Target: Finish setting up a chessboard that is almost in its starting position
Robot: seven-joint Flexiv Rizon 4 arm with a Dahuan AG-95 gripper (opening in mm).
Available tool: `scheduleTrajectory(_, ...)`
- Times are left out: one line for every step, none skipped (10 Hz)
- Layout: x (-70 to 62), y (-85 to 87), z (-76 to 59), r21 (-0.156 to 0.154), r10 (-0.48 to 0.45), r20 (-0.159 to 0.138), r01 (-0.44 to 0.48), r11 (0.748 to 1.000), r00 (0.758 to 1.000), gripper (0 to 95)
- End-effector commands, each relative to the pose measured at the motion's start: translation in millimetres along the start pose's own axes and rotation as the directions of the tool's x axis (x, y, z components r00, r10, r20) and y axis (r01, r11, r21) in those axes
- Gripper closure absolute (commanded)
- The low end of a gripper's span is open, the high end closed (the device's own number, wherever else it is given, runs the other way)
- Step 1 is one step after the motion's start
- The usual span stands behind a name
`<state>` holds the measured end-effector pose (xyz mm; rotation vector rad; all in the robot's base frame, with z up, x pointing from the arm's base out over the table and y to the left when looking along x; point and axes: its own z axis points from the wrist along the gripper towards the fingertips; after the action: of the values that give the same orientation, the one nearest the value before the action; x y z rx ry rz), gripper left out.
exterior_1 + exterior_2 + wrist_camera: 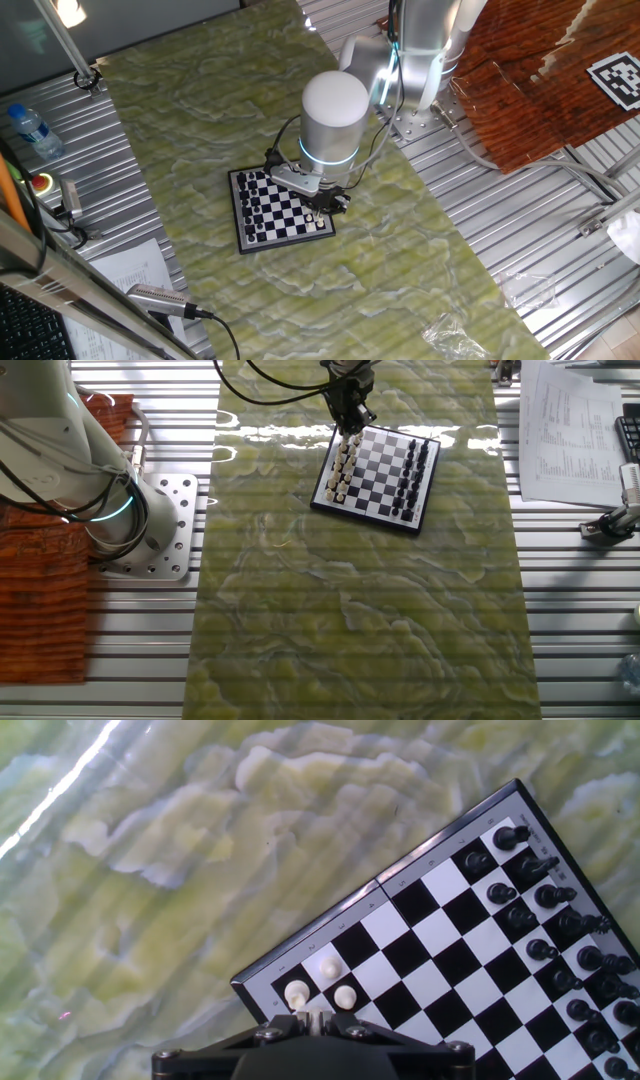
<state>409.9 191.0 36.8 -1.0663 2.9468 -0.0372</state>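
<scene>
The arm reaches from its base (150, 525) over the green marbled cloth (360, 610) on the desk, wrist turned downward, with the end effector (350, 422) set low over the cream-piece side of the chessboard (385, 465). In the hand view the black finger housing fills the bottom edge at 6 o'clock and a cream piece (297, 992) stands touching its tips; whether the fingers clamp it cannot be told. Two more cream pieces stand just beside it, at 1 and 3 o'clock of it. The dark pieces (560, 935) line the board's opposite side, at 3 o'clock in that view. In one fixed view the arm's white wrist cylinder (333, 115) hides part of the board. Off the cloth lie a water bottle (30, 130), printed sheets (570, 430) and an orange-brown mat (45, 590).
</scene>
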Motion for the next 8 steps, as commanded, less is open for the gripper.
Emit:
scheduleTrajectory(0.1,0.1,-0.7,0.001,-0.003,-0.001,0.003,1.000,1.000,76.0)
scheduleTrajectory(0.2,0.1,-0.8,0.001,-0.003,-0.001,0.003,1.000,1.000,76.0)
scheduleTrajectory(0.2,0.2,-0.8,0.001,-0.003,-0.001,0.003,1.000,1.000,76.0)
scheduleTrajectory(0.2,0.2,-1.2,0.000,-0.003,-0.001,0.003,1.000,1.000,76.0)
scheduleTrajectory(0.2,0.6,-2.7,-0.001,-0.003,-0.001,0.003,1.000,1.000,76.0)
scheduleTrajectory(0.2,1.1,-4.8,-0.001,-0.002,-0.001,0.002,1.000,1.000,76.0)
scheduleTrajectory(0.2,1.7,-7.1,-0.002,-0.002,-0.003,0.002,1.000,1.000,76.0)
scheduleTrajectory(0.1,2.3,-9.7,-0.003,-0.002,-0.005,0.002,1.000,1.000,76.0)
